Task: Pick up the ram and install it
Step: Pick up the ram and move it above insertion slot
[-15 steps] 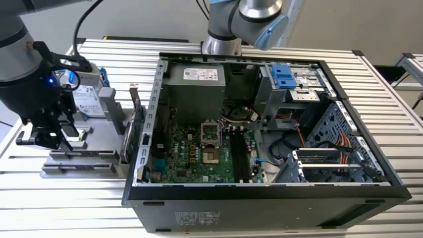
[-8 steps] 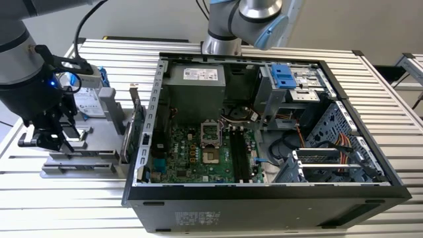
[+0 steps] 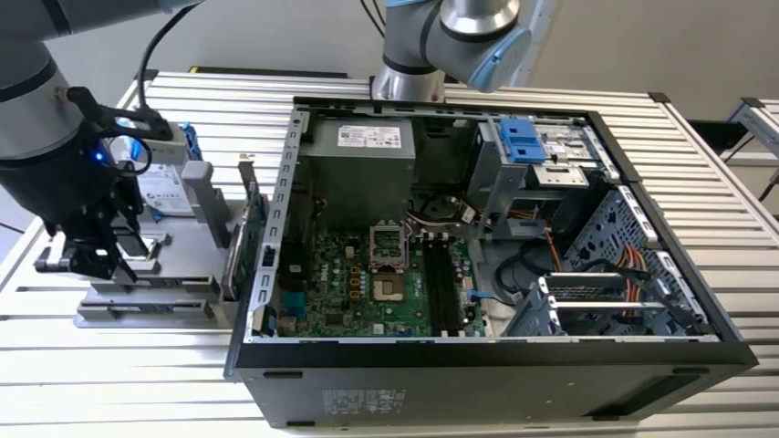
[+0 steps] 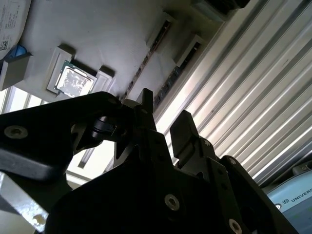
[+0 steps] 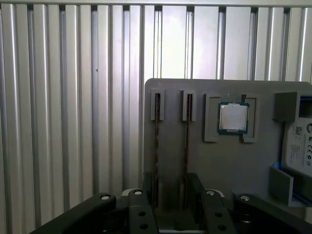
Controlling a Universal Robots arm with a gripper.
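Gripper (image 5: 171,190), jaws apart and empty, hovers above the ram (image 5: 157,141) slotted edge-up along the rim of the tray (image 5: 224,161).

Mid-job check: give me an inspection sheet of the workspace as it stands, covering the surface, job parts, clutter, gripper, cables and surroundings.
Surface: ribbed metal table; a grey parts holder lies on it beside the open computer case.
Job's things: first ram strip and second ram strip stand on edge in the holder's slots, neither lifted; black motherboard slots sit in the case.
Clutter: silver chip and drive in the holder; expansion card upright between holder and case.
Gripper: gripper open, holding nothing, over the holder near the strips' ends.
Cables: black cable on the arm; orange wires inside the case.
Surroundings: another ribbed table at the exterior view's right.
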